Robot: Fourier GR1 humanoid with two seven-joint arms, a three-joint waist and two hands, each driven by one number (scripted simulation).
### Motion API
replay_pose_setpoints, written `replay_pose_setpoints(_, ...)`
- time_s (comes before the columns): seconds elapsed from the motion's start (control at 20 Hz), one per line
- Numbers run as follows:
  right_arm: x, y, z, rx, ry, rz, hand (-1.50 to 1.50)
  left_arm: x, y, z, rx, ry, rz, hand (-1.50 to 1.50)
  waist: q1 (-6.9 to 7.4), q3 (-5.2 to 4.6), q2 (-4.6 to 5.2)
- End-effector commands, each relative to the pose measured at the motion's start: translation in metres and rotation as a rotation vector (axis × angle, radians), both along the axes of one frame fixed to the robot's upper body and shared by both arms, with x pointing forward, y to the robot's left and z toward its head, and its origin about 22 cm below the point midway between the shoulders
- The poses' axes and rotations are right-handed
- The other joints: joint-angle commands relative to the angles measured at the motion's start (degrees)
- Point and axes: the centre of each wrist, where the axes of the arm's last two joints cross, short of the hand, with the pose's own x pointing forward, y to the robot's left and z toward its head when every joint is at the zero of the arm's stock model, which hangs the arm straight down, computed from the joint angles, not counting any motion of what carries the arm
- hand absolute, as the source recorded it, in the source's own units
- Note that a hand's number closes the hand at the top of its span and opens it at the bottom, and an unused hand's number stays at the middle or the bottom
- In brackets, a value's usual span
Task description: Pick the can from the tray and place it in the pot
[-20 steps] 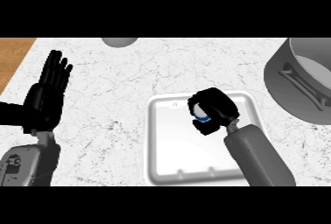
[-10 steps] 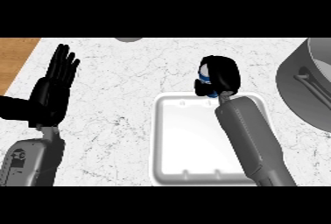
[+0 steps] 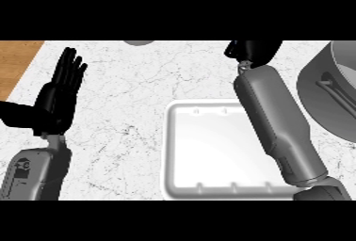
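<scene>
The white tray [image 3: 170, 155] lies at the lower middle of the marble counter and nothing shows in it. My right hand [image 3: 253, 49] is at the view's top edge, beyond the tray's far right corner and left of the grey pot [image 3: 321, 96]. Its fingers are curled, and the can is hidden inside them. The right forearm [image 3: 274, 117] crosses the tray's right side. My left hand [image 3: 54, 101] rests open at the left, fingers up.
The pot with its handle fills the right edge. A small grey object [image 3: 139, 42] peeks in at the top edge. A wooden surface [image 3: 17, 61] borders the counter at the top left.
My right hand has lifted the blue and white can off the tray and carried it away from me, toward the top edge. The can has gone out of sight. The left hand stays put.
</scene>
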Motion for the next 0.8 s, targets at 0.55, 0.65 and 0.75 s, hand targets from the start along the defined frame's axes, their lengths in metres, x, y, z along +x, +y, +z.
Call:
replay_pose_setpoints(0.55,0.011,-0.115,0.031,-0.024,-0.116,-0.325,1.5,-0.017,0.012,-0.013,-0.012,0.022,0.054,0.0,-3.42,0.14,-1.25)
replay_pose_setpoints(0.65,0.009,-0.144,0.019,-0.039,-0.069,-0.37,1.5,-0.008,0.024,-0.008,-0.017,0.018,0.062,0.0,-3.44,0.13,-1.03)
replay_pose_setpoints(0.75,0.009,-0.144,0.037,-0.036,-0.064,-0.384,1.5,-0.013,0.02,-0.004,0.0,0.018,0.048,0.0,-3.15,0.12,-1.1)
